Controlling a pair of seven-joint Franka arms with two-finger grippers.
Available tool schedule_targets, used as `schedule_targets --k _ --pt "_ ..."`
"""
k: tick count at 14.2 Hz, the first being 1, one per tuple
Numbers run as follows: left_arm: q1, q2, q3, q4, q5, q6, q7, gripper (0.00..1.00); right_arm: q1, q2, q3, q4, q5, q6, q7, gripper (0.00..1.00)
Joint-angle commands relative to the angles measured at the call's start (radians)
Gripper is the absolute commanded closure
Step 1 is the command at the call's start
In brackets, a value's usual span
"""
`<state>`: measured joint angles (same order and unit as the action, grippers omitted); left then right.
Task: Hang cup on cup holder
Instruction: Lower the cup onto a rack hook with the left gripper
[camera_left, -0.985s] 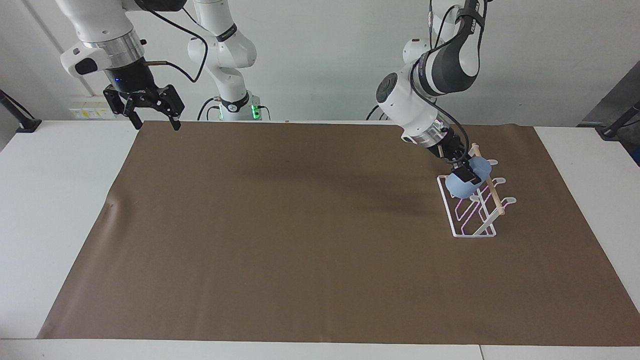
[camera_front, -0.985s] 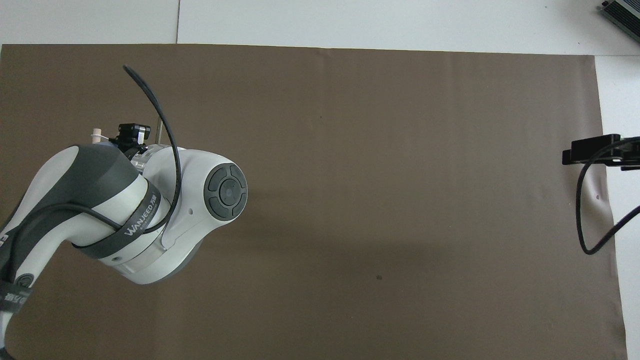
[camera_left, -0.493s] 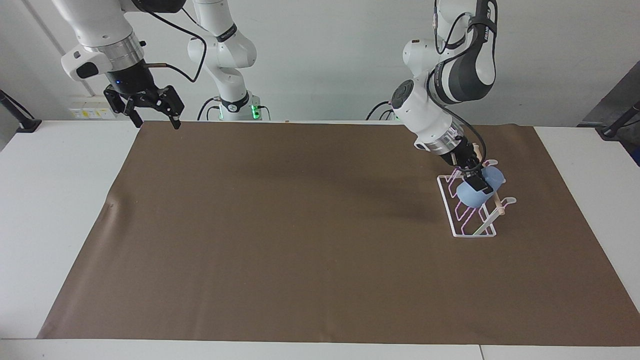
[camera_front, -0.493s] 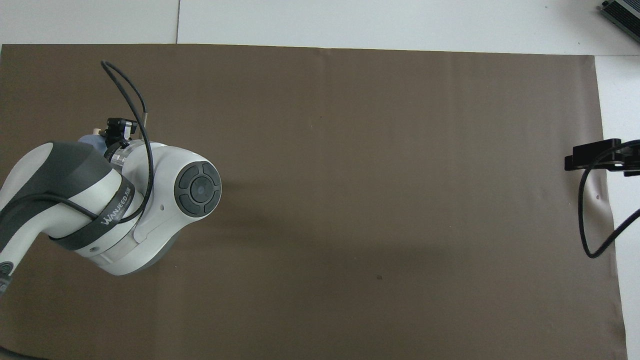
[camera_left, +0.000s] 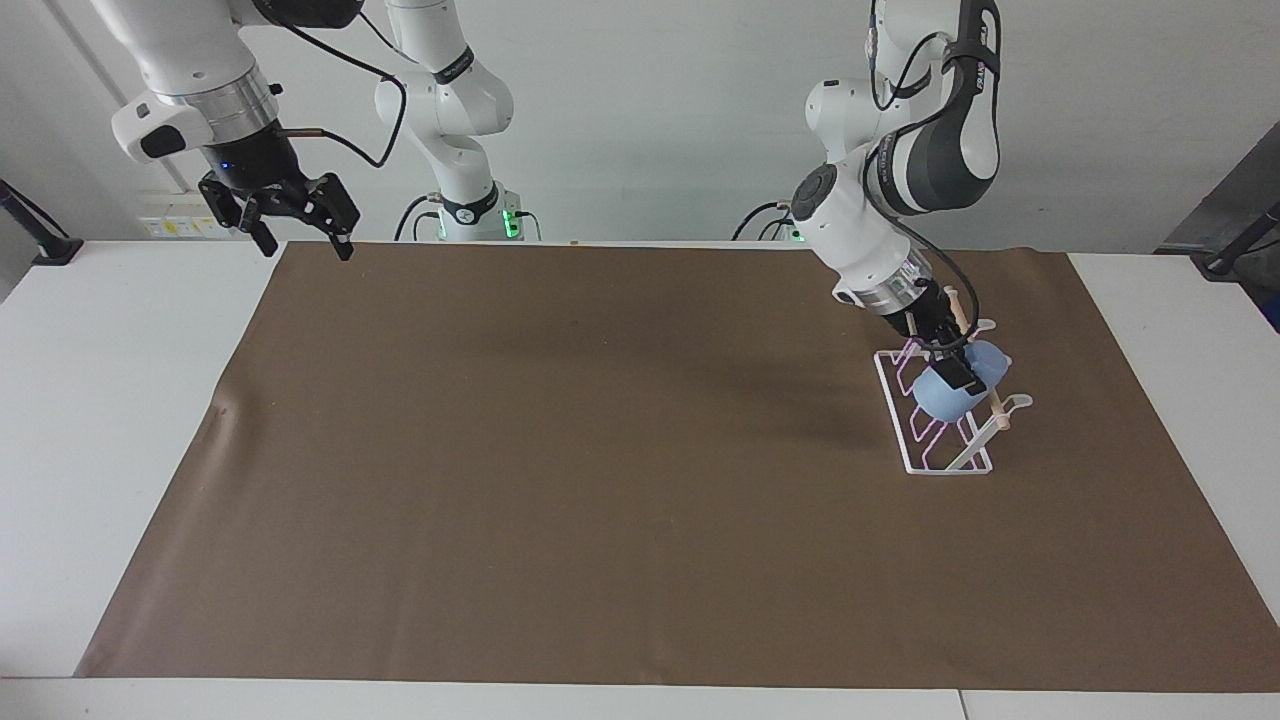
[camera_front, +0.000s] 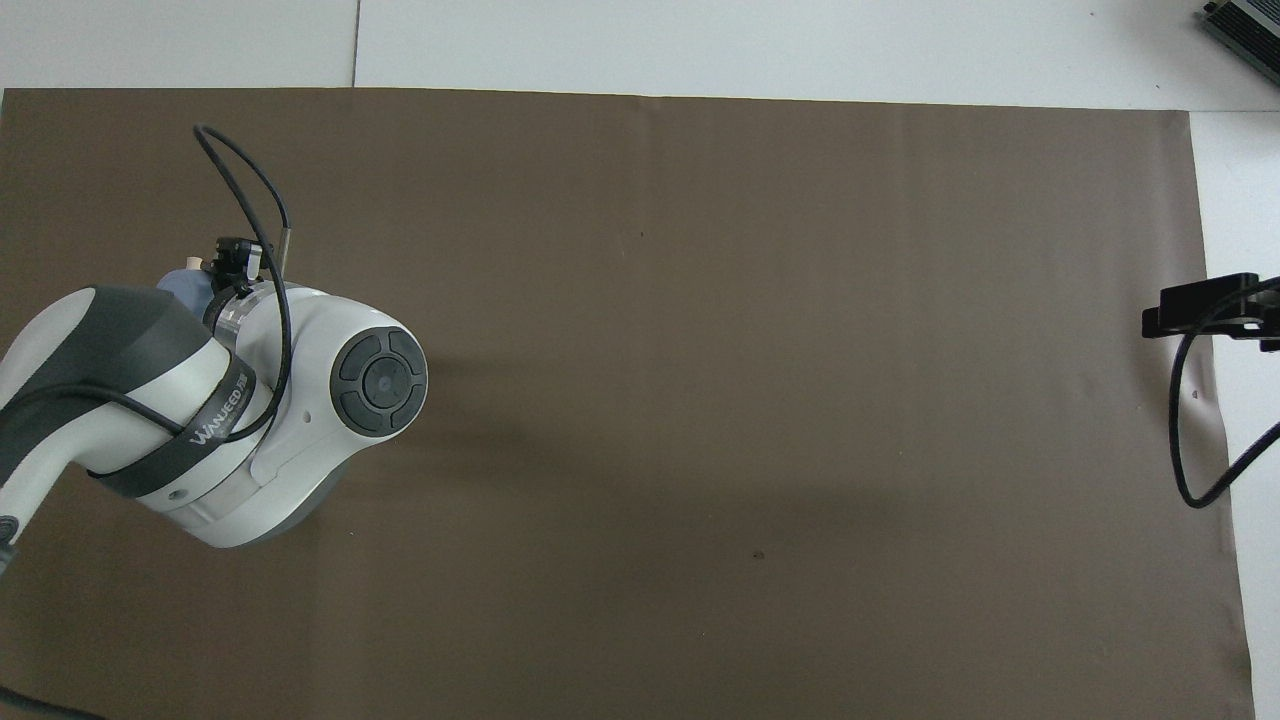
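Note:
The light-blue cup lies tilted on the slanted prongs of the white wire cup holder, against its wooden rod, toward the left arm's end of the table. My left gripper is shut on the cup at the rack. In the overhead view the left arm hides the rack, and only a sliver of the cup shows. My right gripper is open and empty, raised over the mat's corner near its own base, and waits; it also shows in the overhead view.
A brown mat covers most of the white table. A small crease in the mat lies toward the right arm's end.
My left gripper has carried the cup along the rack and lowered it onto the prongs, then nearly stopped. My right gripper has drifted slightly back toward its base.

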<state>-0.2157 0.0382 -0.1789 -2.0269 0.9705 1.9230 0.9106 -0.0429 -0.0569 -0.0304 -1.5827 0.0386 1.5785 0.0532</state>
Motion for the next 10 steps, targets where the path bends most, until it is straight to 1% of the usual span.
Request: schedule_targets --k 1,4,6,8,10 --pt "0.032 -0.035 -0.007 -0.033 0.007 0.045 0.013 0.00 0.020 0.012 -0.009 0.021 -0.026 -0.012 0.011 0.00" --pt "0.027 -0.032 -0.008 -0.024 -0.002 0.034 0.016 0.00 0.023 0.003 0.001 0.018 -0.026 -0.020 0.011 0.00" --pt "0.022 -0.024 -0.008 -0.003 -0.042 0.010 0.014 0.00 0.023 -0.003 0.003 0.009 -0.060 -0.020 0.002 0.00" --pt "0.021 -0.011 -0.008 0.055 -0.125 -0.047 0.007 0.00 0.023 -0.003 0.004 0.007 -0.066 -0.020 -0.006 0.00" --pt "0.018 0.029 -0.007 0.161 -0.221 -0.132 0.001 0.00 0.023 -0.008 0.004 0.001 -0.065 -0.017 -0.003 0.00"
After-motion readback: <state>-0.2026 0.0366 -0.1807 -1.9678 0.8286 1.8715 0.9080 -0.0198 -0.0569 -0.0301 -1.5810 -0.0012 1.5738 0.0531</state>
